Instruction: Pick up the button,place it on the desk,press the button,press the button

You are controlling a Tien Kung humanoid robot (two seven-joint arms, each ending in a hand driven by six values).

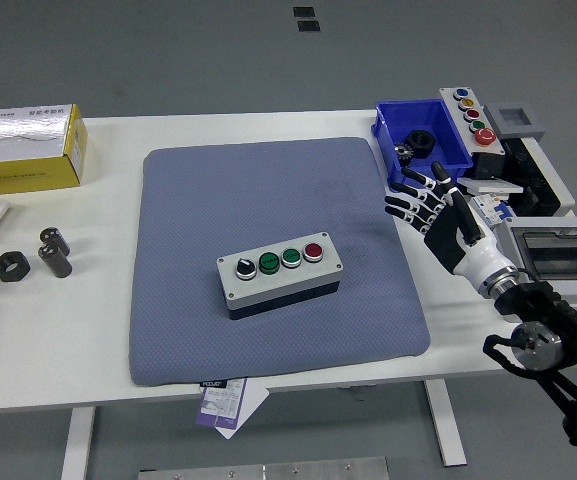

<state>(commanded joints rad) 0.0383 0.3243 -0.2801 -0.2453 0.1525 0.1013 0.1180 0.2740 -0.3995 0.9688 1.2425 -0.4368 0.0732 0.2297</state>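
Note:
A grey button box [281, 272] with a black selector knob, two green buttons and a red button lies on the blue-grey mat [268, 190], a little below its middle. My right hand [438, 212] hovers at the mat's right edge, well to the right of the box, with its fingers spread and holding nothing. The left arm is out of sight.
A blue bin [421, 143] with black parts stands behind my right hand. A second button panel [473, 117] and grey equipment [543, 215] lie at the far right. A yellow box [25, 150] and black nuts [30, 260] lie on the left. A paper tag [228, 402] hangs off the front edge.

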